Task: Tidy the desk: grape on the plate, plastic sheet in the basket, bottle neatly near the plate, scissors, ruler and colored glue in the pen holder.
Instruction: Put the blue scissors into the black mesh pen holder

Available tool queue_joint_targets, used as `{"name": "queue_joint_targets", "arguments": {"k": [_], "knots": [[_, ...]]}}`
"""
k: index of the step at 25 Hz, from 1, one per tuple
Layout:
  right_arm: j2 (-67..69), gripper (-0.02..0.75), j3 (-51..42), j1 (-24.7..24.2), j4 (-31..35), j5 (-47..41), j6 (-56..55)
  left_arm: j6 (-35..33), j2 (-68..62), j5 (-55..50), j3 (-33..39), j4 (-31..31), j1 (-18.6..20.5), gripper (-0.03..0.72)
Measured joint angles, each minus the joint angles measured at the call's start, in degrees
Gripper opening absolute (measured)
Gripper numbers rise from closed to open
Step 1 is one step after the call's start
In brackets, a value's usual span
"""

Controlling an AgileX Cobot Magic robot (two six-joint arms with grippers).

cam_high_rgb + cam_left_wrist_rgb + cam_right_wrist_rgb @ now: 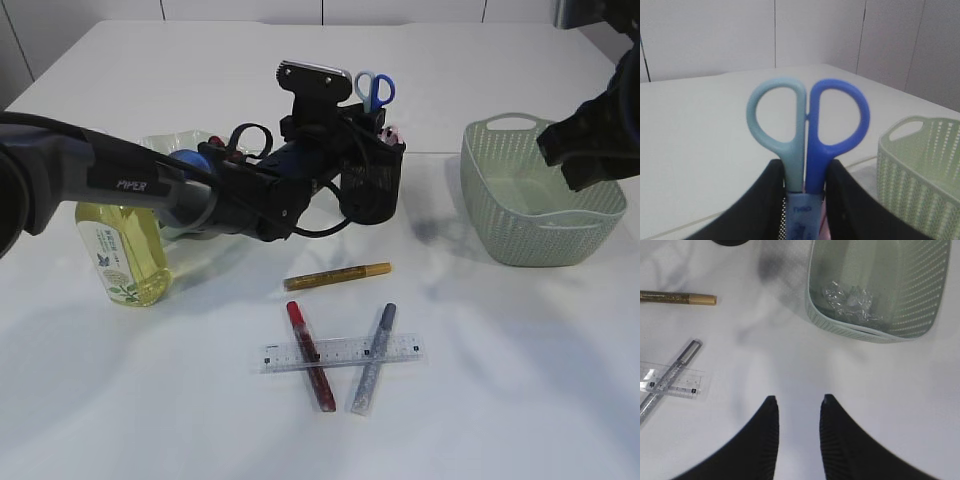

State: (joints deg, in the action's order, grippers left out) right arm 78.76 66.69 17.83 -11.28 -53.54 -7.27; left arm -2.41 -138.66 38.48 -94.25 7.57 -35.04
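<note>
The scissors (375,89), with a light-blue and a dark-blue handle, stand blades-down in the black mesh pen holder (372,187). My left gripper (802,169) is shut on the scissors (807,115) just below the handles, at the holder's rim. My right gripper (798,400) is open and empty, above the bare table next to the green basket (860,331). The crumpled plastic sheet (850,300) lies in the basket. The clear ruler (340,352) lies across a red glue pen (311,357) and a silver glue pen (373,358). A gold glue pen (337,276) lies behind them.
The yellow bottle (121,250) stands at the left under my left arm. The green plate (178,141) is behind the arm and mostly hidden; I cannot make out the grape. The basket (540,195) stands at the right. The gold pen (675,298) and ruler (670,382) show in the right wrist view.
</note>
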Motion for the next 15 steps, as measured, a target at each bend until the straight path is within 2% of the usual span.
{"name": "queue_joint_targets", "arguments": {"k": [15], "knots": [[0.00,0.238,0.00,0.00,-0.12,0.00,-0.12,0.00,0.00,-1.76,0.00,0.07,0.00,0.211]]}}
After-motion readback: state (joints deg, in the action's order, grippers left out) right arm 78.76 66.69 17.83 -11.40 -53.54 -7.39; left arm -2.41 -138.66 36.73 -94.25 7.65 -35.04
